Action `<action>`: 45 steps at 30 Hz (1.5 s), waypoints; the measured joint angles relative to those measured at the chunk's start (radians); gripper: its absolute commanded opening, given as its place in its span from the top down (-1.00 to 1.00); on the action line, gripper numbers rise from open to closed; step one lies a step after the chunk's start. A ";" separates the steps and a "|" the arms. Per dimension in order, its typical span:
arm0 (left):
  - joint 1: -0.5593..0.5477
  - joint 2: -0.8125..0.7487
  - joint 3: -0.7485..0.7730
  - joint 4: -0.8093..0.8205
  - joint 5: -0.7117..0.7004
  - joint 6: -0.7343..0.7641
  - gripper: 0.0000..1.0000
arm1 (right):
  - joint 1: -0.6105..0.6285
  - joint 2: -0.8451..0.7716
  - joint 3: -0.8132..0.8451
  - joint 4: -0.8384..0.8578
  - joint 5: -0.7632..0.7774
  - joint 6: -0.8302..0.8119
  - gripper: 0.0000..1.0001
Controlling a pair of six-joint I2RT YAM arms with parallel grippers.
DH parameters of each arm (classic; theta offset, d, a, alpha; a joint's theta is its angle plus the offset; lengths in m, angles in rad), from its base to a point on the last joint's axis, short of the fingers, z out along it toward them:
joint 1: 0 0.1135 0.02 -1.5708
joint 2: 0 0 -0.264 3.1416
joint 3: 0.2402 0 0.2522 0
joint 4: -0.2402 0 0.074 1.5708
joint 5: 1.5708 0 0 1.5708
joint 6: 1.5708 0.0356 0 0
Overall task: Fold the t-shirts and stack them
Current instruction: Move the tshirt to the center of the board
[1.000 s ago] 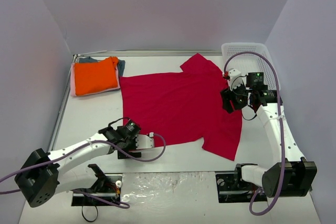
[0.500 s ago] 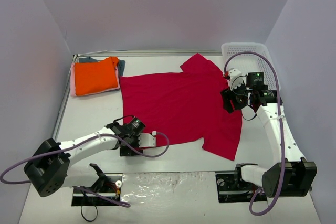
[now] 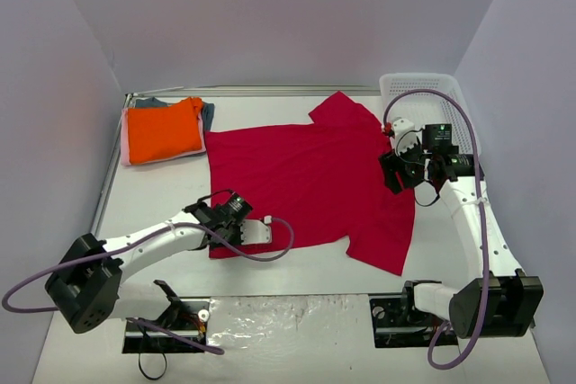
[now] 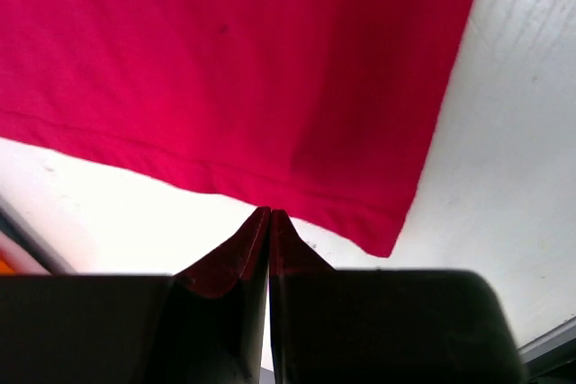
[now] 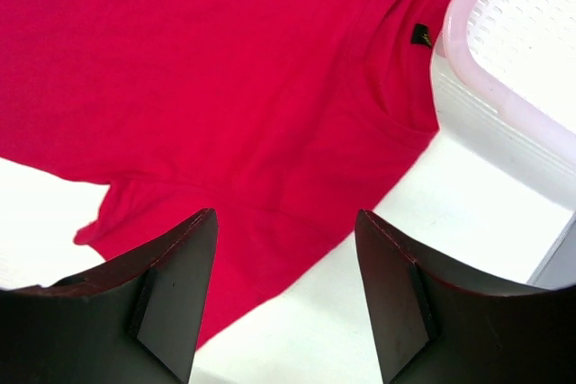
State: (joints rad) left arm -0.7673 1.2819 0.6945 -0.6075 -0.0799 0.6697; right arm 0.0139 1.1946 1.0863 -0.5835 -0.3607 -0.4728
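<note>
One fold starting: left fingers [image 4: 236, 263] pressed together at the hem of the crimson t-shirt [image 3: 306, 177], right fingers [image 5: 171, 290] spread; next, reopen the left fingers.

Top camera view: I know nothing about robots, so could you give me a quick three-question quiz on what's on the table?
1. True or false: the right gripper has open jaws above the crimson t-shirt.
2. What colour tops the folded stack? A orange, B grey-blue, C pink.
3. Fill in: the left gripper is shut at the crimson t-shirt's ____.
Key: 1 true; 2 A; 3 hem.
</note>
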 measured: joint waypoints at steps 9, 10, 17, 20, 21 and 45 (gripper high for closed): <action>0.134 -0.010 0.151 -0.056 0.053 0.006 0.61 | 0.095 0.121 0.000 -0.016 0.129 -0.055 -0.06; 0.135 -0.010 0.156 -0.061 0.063 0.010 0.33 | 0.104 0.133 0.000 -0.019 0.137 -0.058 -0.07; 0.102 -0.019 0.159 -0.149 0.131 0.030 0.05 | 0.114 0.148 0.000 -0.026 0.163 -0.073 -0.08; 0.078 -0.024 0.159 -0.183 0.137 0.035 0.03 | 0.118 0.154 0.000 -0.026 0.168 -0.072 -0.09; 0.071 -0.023 0.159 -0.193 0.138 0.037 0.03 | 0.118 0.160 0.000 -0.025 0.170 -0.071 -0.09; -0.006 0.084 0.055 -0.210 0.143 -0.011 -0.05 | 0.164 0.271 0.000 0.018 0.189 -0.002 -0.09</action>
State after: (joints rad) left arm -0.7734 1.3659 0.7498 -0.8177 0.0628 0.6586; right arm 0.1783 1.4658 1.0863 -0.5652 -0.1719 -0.4747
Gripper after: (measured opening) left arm 0.526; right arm 0.544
